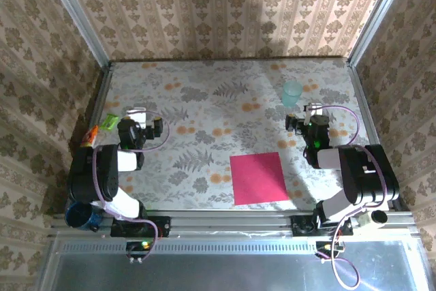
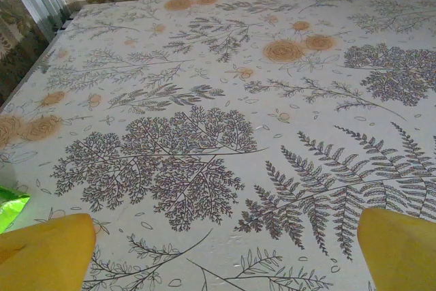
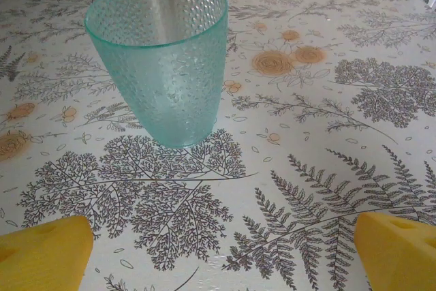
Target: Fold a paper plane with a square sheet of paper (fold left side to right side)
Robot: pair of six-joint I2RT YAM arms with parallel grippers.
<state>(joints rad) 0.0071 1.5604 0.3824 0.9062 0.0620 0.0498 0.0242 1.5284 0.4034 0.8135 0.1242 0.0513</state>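
Top external: magenta square sheet of paper (image 1: 258, 178) lies flat and unfolded on the table (image 1: 204, 100) near the front edge, closer to the right arm, nothing touching it. Left jaws spread wide, empty, over bare table, green packet (image 2: 9, 206) just beside. Right jaws spread wide, empty, facing the teal cup (image 3: 160, 59), apart from it.
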